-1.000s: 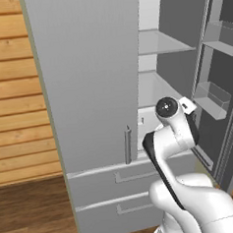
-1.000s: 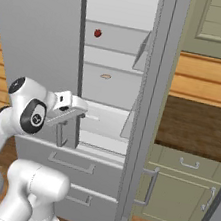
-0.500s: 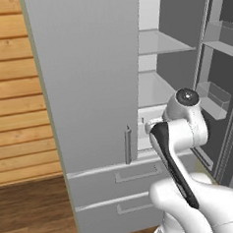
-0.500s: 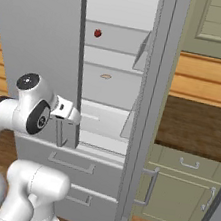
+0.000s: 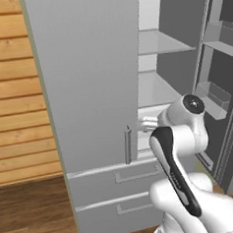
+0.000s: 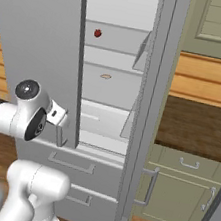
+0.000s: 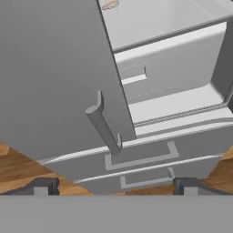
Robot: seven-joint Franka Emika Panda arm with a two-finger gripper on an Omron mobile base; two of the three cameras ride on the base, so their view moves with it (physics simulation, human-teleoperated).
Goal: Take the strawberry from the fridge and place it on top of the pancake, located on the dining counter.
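Observation:
The strawberry (image 6: 98, 33) is a tiny dark-red berry on an upper shelf inside the fridge (image 6: 37, 45). The fridge's left door (image 5: 86, 81) is closed and its right door (image 6: 147, 113) stands open. My gripper (image 6: 59, 134) hangs low beside the left door's inner edge, well below the strawberry. In the hand view my gripper (image 7: 116, 186) is open with nothing between its tips, facing the left door's bar handle (image 7: 102, 125) and the drawers (image 7: 141, 157). The pancake and the dining counter are out of view.
A small flat tan item (image 6: 106, 76) lies on the shelf below the strawberry. The open door's bins (image 5: 220, 96) stick out at the right. Green-grey cabinets (image 6: 180, 194) with a dark worktop (image 6: 195, 128) stand right of the fridge. A wood-plank wall (image 5: 13, 96) is at the left.
The arm has drawn back a little from the fridge opening and the hand has tipped downward, from pointing into the fridge to looking at the door handle and drawers. The gripper stays open.

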